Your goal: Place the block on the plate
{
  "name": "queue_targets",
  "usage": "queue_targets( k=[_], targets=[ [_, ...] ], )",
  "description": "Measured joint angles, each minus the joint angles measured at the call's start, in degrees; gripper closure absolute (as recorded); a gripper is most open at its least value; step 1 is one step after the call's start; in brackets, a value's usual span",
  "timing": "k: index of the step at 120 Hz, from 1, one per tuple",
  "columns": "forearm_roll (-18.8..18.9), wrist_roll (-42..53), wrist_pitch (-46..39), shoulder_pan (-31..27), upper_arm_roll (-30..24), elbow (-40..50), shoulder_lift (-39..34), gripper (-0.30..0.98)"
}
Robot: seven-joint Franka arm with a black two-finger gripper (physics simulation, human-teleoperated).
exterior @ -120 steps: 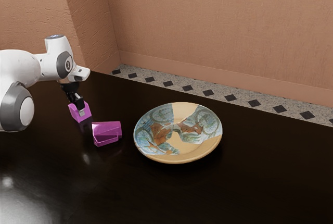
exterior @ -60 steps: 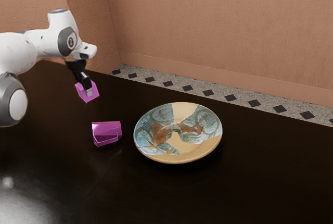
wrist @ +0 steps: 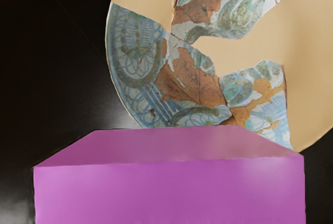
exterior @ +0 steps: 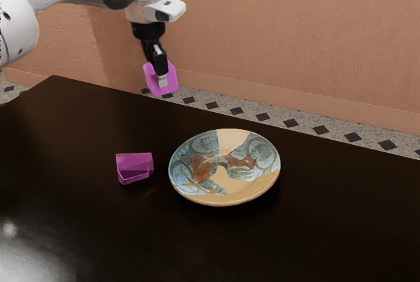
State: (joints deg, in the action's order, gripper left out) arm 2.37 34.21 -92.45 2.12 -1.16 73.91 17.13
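"Gripper (exterior: 162, 80) and pink block (exterior: 172, 75) have both risen since the earlier frame, and swung toward the exterior view's right. I have them up in the air now, nearer the plate (exterior: 226, 172)."

"Has anything else moved?"

"Nothing I can make out. The plate sits where it did, and so does the purple piece (exterior: 134, 166) on the table (exterior: 315, 236)."

"How is your grip?"

"Closed on the block, as I judge it. I see one fingertip against its near face; the far one is hidden behind it. The fingers stand parted by no more than the block between them, and it hangs clear of the table, tilted a little."

"So the pick is done?"

"I'd say so. The carry is what I'm in, with the placing left. From the wrist camera I see the plate beyond the block, so I judge I'm short of it and need to go further across before coming down."

"What worries you?"

"The rim. If I drop too soon, the block could catch it and tip or slide. I'd centre over the middle, lower slowly, level it, and let go only once it rests on the plate."
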Motion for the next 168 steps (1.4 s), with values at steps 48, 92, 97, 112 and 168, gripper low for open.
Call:
queue_targets(
  k=[48, 92, 97, 112, 168],
  targets=[
    [0.02, -14.61, -0.02, 9.62, -1.01, -0.36, 11.25, 0.33],
    [-0.91, -21.07, -5.10, 10.20, -1.89, -4.43, 19.52, 0.32],
    [-0.99, -21.58, -5.52, 10.44, -2.10, -4.44, 20.09, 0.32],
    [-1.48, -22.88, -6.70, 10.13, -2.09, -4.46, 21.51, 0.32],
    [-2.72, -25.16, -8.65, 8.92, -1.72, -5.81, 24.88, 0.32]
  ],
)
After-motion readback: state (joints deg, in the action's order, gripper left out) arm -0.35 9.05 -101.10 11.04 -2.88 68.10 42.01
